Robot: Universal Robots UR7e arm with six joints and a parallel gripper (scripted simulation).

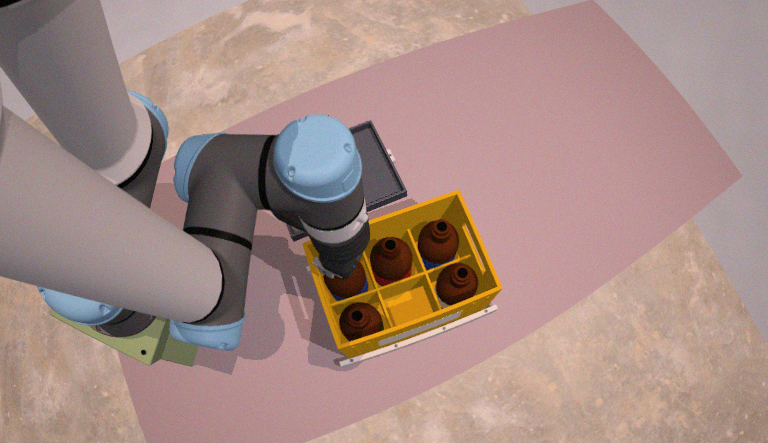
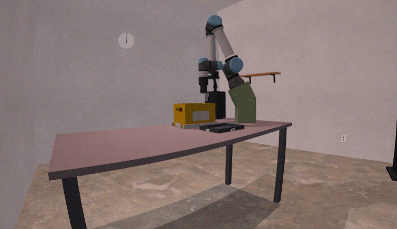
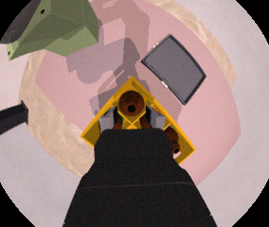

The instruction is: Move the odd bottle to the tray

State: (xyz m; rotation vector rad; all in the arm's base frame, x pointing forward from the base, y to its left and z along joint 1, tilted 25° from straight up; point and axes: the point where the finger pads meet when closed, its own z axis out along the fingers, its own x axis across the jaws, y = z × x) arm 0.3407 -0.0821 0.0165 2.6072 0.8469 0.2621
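A yellow crate [image 1: 403, 271] with six cells stands on the pink table. Several brown bottles stand upright in it: one under my gripper [image 1: 346, 281], one in the middle back cell [image 1: 390, 257], one at the back right [image 1: 437, 240], one at the front right [image 1: 457, 282] and one at the front left [image 1: 359, 319]. My gripper [image 1: 338, 268] is open, just above the back left bottle, with its fingers on either side of the neck [image 3: 131, 109] and nothing gripped. The dark tray [image 1: 378, 172] lies behind the crate, partly hidden by my arm.
The middle front cell of the crate [image 1: 408, 305] is empty. The green robot base [image 1: 141, 342] stands at the table's left. The crate [image 2: 194, 113] and the tray [image 2: 221, 127] sit near the table's far end in the side view.
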